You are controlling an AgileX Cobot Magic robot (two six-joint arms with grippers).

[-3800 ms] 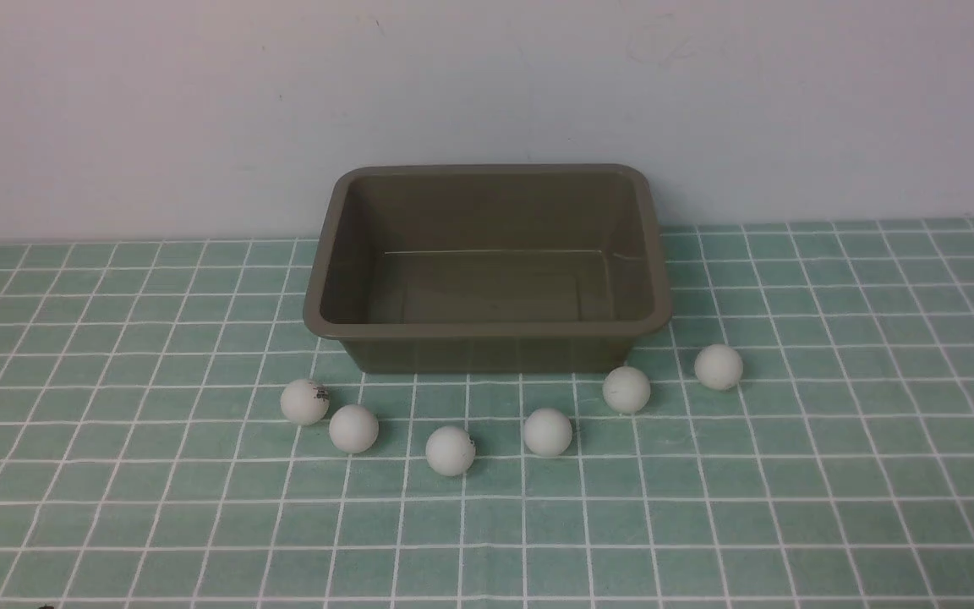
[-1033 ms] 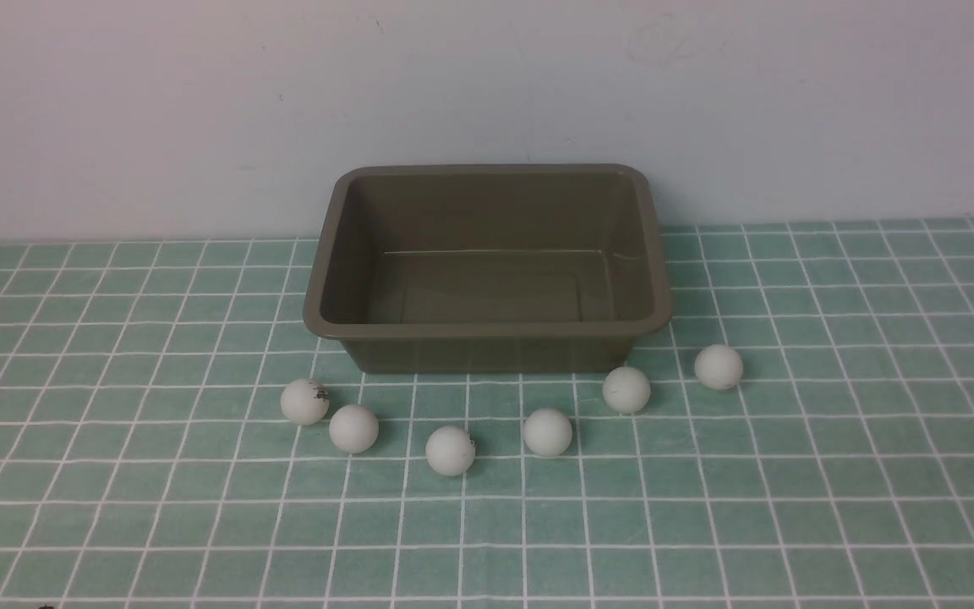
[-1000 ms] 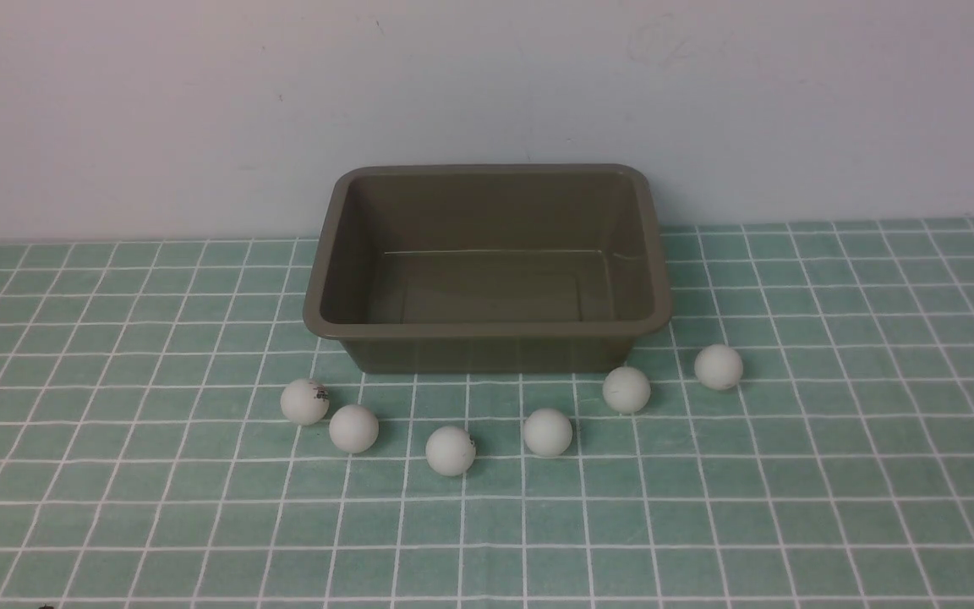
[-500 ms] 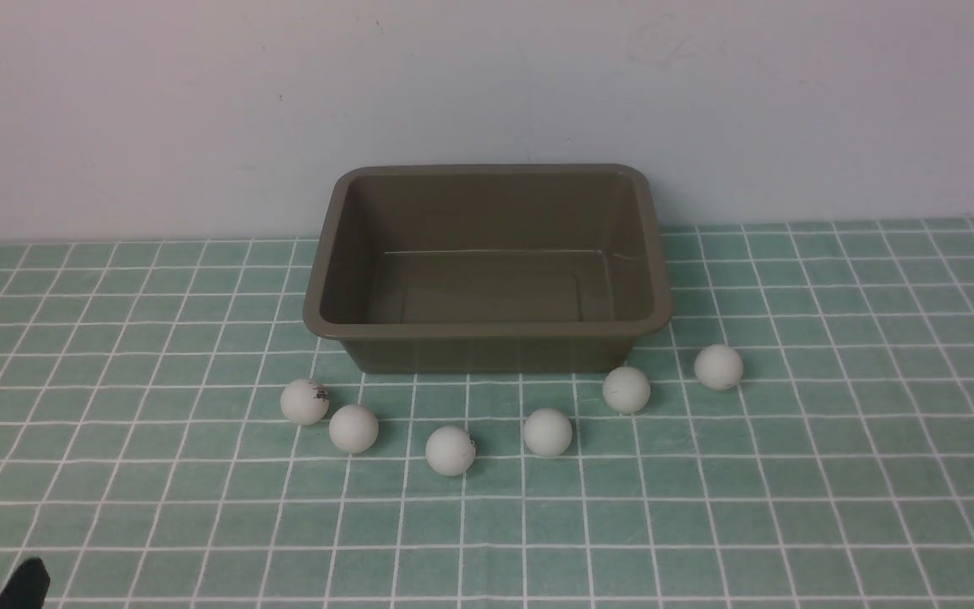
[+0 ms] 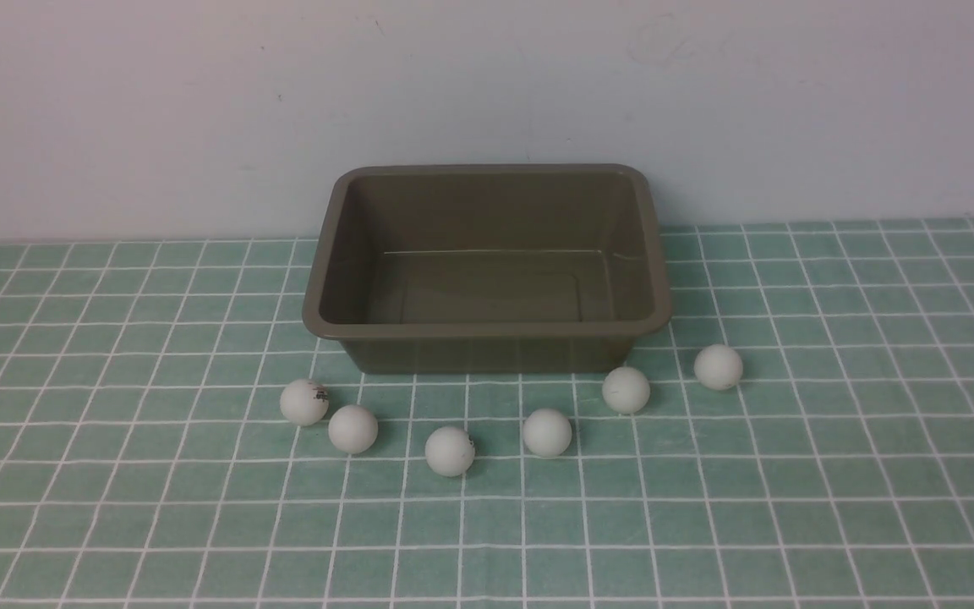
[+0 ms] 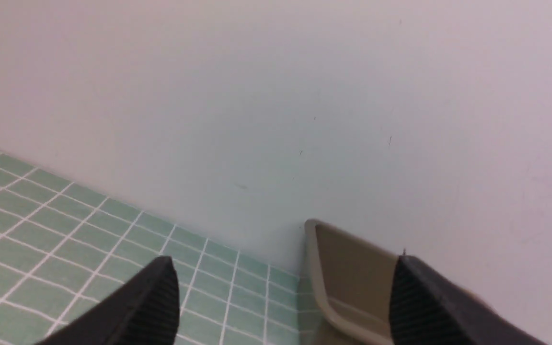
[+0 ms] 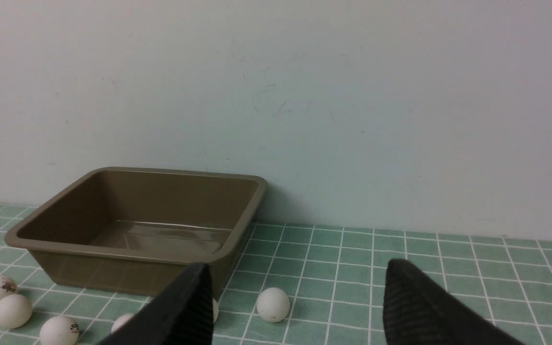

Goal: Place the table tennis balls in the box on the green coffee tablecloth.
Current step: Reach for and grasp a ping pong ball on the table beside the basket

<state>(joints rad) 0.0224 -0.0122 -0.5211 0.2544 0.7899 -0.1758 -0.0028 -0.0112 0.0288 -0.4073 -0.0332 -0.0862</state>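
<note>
**A:** While all six table tennis balls (image 5: 450, 451) lie on the green coffee tablecloth (image 5: 791, 507), which step is this?

**B:** The first one: reaching for a ball. The left gripper (image 6: 283, 302) hangs at the left, jaws wide apart and empty.

**A:** And the balls?

**B:** They form a shallow arc just in front of the box (image 5: 487, 330), which is empty and stands against the wall (image 5: 487, 85). The leftmost ball (image 5: 304, 402) almost touches the second ball (image 5: 352, 429). The rightmost ball (image 5: 718, 367) sits apart.

**A:** The right gripper (image 7: 297, 302)?

**B:** Also spread, holding nothing, high over the cloth.

**A:** Next?

**B:** I'd say the left gripper must descend over the leftmost ball, straddle it without nudging the second ball, and close gently. A ball that light would probably roll away.
</note>
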